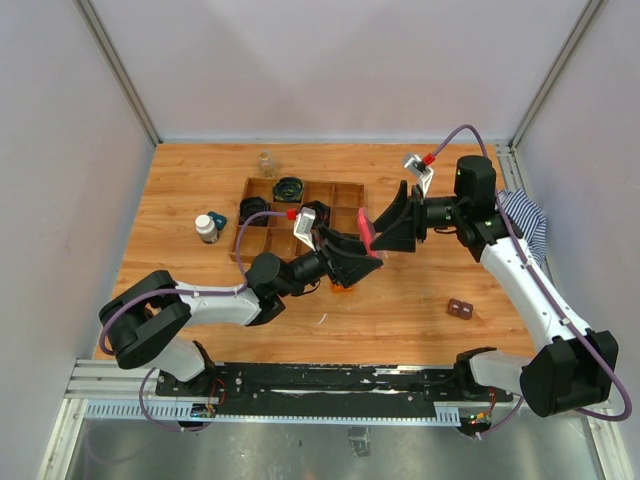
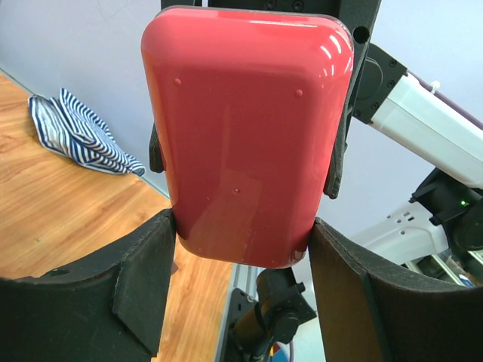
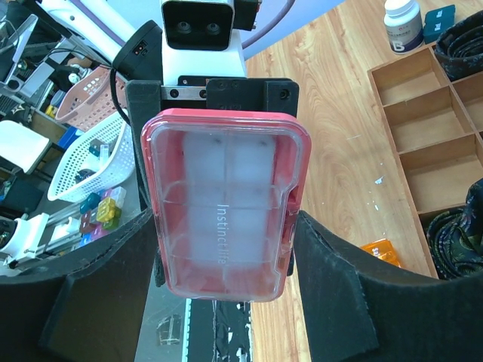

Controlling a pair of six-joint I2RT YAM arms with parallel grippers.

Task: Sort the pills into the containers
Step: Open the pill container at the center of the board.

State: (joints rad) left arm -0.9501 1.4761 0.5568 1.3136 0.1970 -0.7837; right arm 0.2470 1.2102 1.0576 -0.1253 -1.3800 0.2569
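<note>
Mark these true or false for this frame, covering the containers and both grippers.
1. The left gripper and right gripper both clamp the pink box in the air. True.
2. The box's lid is open. False: it is closed.
3. The white-capped bottle stands inside the wooden tray. False: it stands on the table, left of the tray.
4. The clear vial stands beyond the tray's far edge. True.

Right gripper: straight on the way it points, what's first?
The pink pill box, which sits between the fingers of the right gripper; just behind it, the left gripper holding its far end.
</note>
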